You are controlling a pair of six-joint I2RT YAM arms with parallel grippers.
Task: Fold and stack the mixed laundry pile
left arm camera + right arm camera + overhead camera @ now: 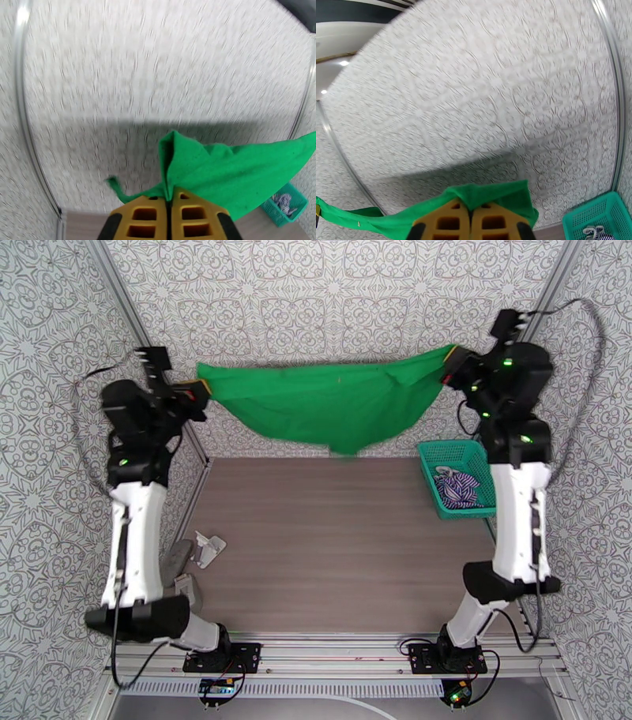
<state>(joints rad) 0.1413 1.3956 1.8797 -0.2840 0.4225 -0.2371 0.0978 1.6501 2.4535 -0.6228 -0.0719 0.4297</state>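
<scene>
1. The left hand (pixel 199 390) is raised high at the far left, with its yellow fingers (pixel 146 215) pressed together on one corner of the green cloth (pixel 332 402).
2. The right hand (pixel 452 368) is raised at the far right and is likewise clamped on the opposite corner of the cloth. The fabric bunches over its fingertips in the right wrist view.
3. The green cloth hangs in the air between the two hands, in front of the patterned far wall. Its upper edge runs nearly straight from hand to hand. Its lower edge sags to a point right of centre, above the far edge of the desk (pixel 332 548); I cannot tell whether that point touches it.
4. The purple-and-white striped shirt (pixel 458 486) lies crumpled inside the teal mesh basket (pixel 430 451), which sits on the far right of the desk beside the right arm.
5. A small white crumpled item (pixel 208 548) lies at the left edge of the desk, next to the left arm.
</scene>
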